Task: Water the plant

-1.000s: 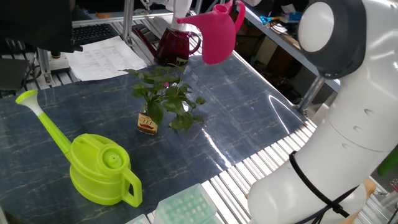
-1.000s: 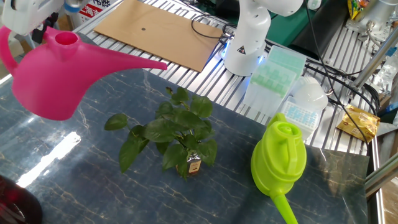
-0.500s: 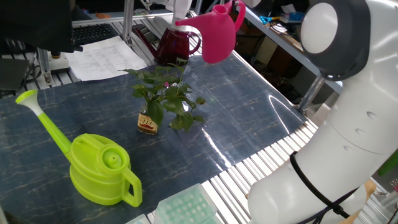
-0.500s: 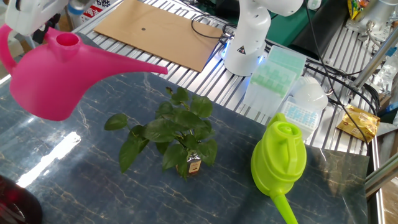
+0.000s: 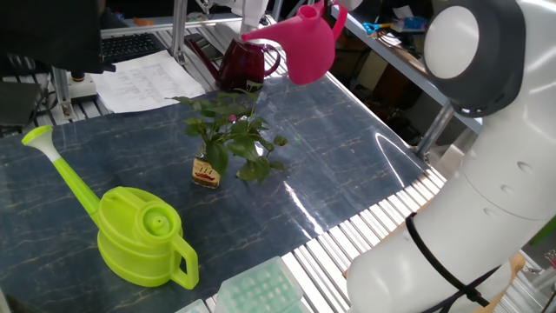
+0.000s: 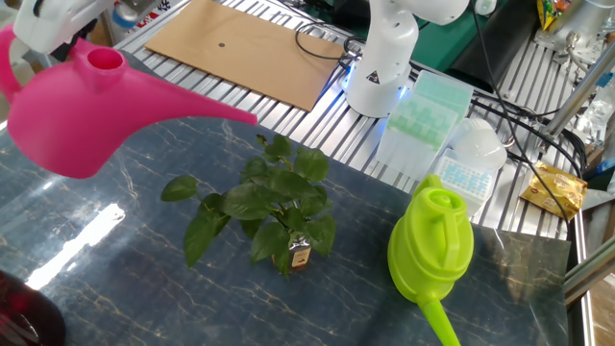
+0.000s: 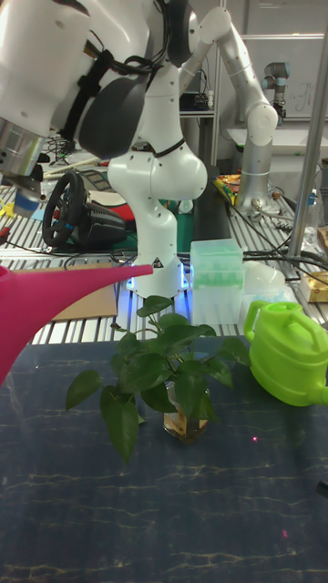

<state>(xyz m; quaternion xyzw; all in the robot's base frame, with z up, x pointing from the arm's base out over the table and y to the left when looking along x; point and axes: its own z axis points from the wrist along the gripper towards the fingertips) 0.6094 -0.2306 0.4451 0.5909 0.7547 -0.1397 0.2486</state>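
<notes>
The plant [image 5: 230, 132] is a leafy green sprig in a small amber bottle [image 5: 206, 171], standing mid-table; it also shows as the plant [image 6: 264, 207] and the plant [image 7: 164, 373]. A pink watering can [image 5: 310, 49] hangs in the air behind it, spout pointing at the plant. Its spout tip [image 7: 148, 269] sits just above the top leaves. The same pink can [image 6: 72, 120] fills the upper left of the other fixed view, where my gripper [image 6: 50, 21] is shut on its handle. No water is visible.
A lime-green watering can [image 5: 139, 235] stands on the table near the plant, also seen as the green can [image 6: 432, 245]. A dark red pitcher [image 5: 246, 63] stands behind the plant. A pale green rack [image 6: 423, 108], the robot base [image 6: 380, 67] and a cardboard sheet [image 6: 240, 48] lie beyond the mat.
The pink can has tipped forward a little: its body rose slightly and the spout tip dropped toward the plant. Nothing else moved.
</notes>
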